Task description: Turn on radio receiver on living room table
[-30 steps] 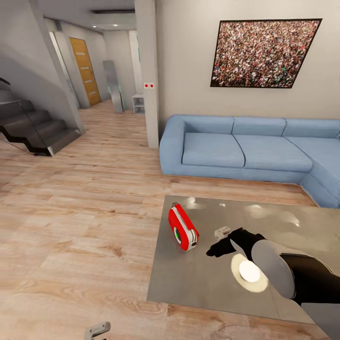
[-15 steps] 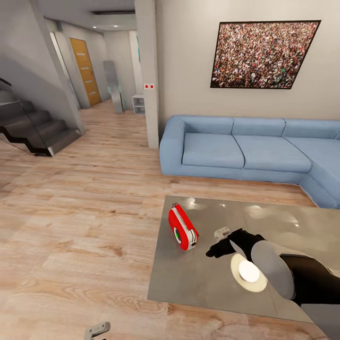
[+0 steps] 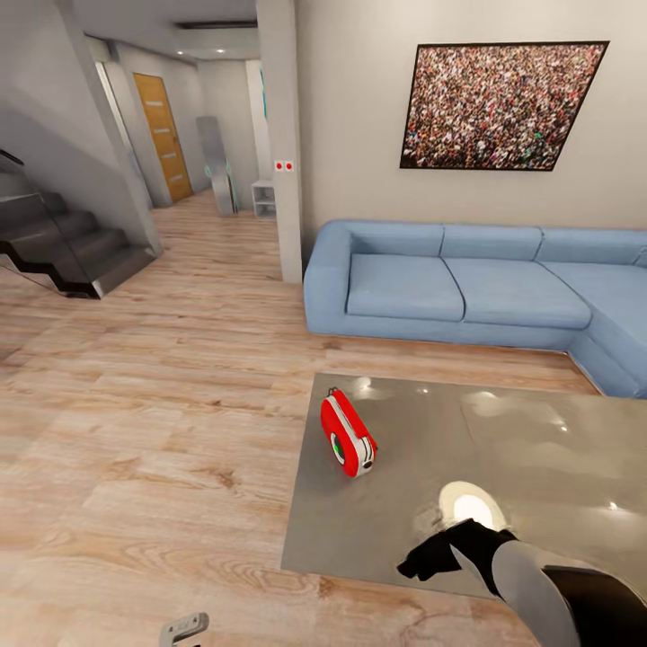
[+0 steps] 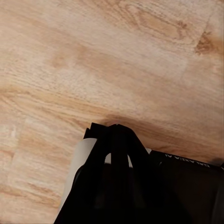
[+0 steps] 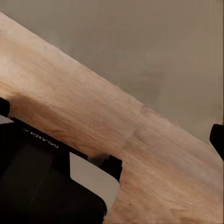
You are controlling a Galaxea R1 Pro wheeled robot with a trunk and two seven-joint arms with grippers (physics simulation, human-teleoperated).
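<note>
The radio receiver (image 3: 348,444), red with white-grey sides, a green and black dial and a thin wire handle, stands near the left end of the glossy grey table (image 3: 539,449). My right gripper (image 3: 419,564) hangs over the table's near edge, well short of the radio and to its right, touching nothing. In the right wrist view its fingertips (image 5: 217,138) sit wide apart, open, over the table edge and wood floor. The left gripper (image 4: 117,136) is shut and empty above the floor planks; its tip (image 3: 184,626) peeks in at the bottom of the head view.
A round white lamp reflection shines in the table just beyond my right gripper. A blue corner sofa (image 3: 467,288) stands behind the table under a framed crowd picture (image 3: 503,103). Dark stairs (image 3: 63,247) and a hallway lie far left across the wood floor.
My right arm has pulled back from beside the radio toward the table's near edge. The radio has not moved.
</note>
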